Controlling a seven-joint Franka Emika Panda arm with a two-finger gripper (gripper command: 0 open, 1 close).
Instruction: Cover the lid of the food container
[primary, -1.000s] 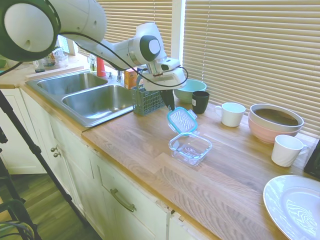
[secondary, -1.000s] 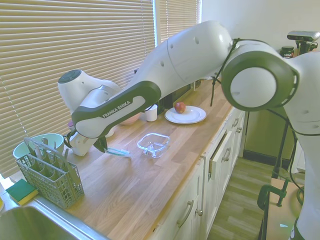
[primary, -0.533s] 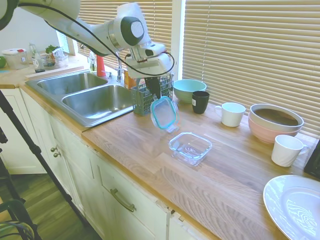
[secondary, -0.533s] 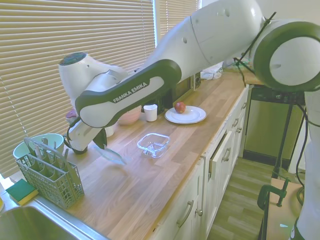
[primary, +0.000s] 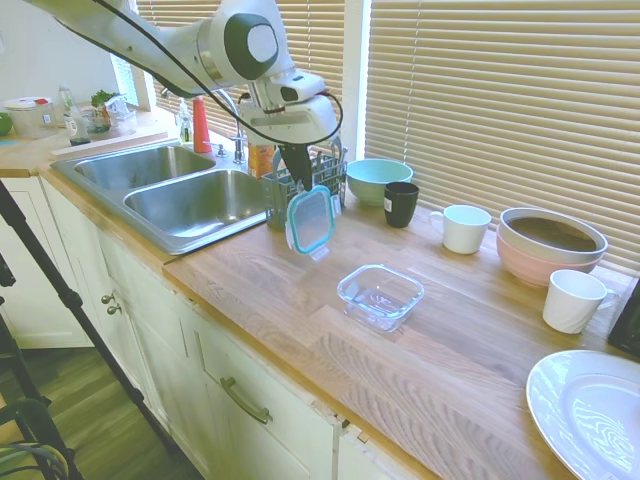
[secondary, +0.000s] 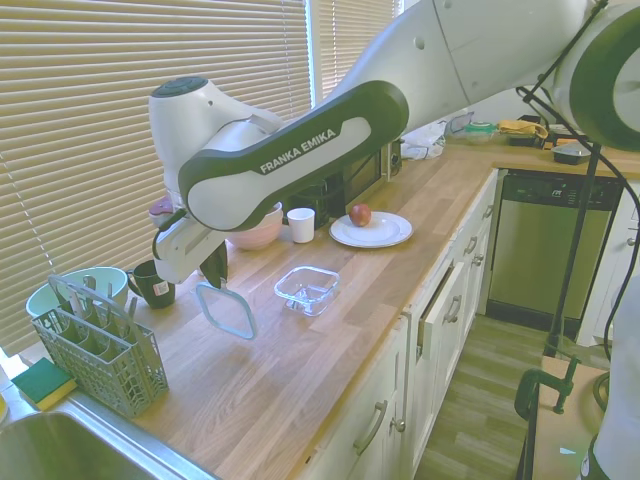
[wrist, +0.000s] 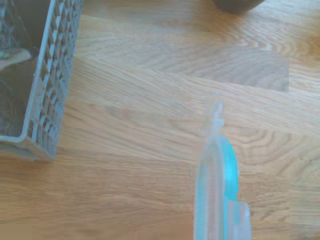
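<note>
My gripper (primary: 300, 182) (secondary: 216, 282) is shut on the top edge of the lid (primary: 312, 220) (secondary: 227, 310), a clear rounded-square plate with a teal rim. The lid hangs nearly upright above the wooden counter, next to the cutlery basket. It shows edge-on in the wrist view as the lid (wrist: 216, 190). The food container (primary: 380, 296) (secondary: 307, 289), a shallow square glass dish, stands empty on the counter, apart from the lid, toward the counter's front edge.
A grey cutlery basket (primary: 300, 190) (secondary: 95, 345) (wrist: 37, 80) stands by the double sink (primary: 190, 195). Behind are a teal bowl (primary: 378, 180), black mug (primary: 401, 204), white mugs (primary: 465, 228) (primary: 574, 300) and stacked pink bowl (primary: 550, 243), with a white plate (primary: 590, 410) at the front right. Blinds cover the window.
The arm has lifted and carried the lid away from the glass dish toward the cutlery basket. The lid has turned from a tilt to hanging nearly upright.
</note>
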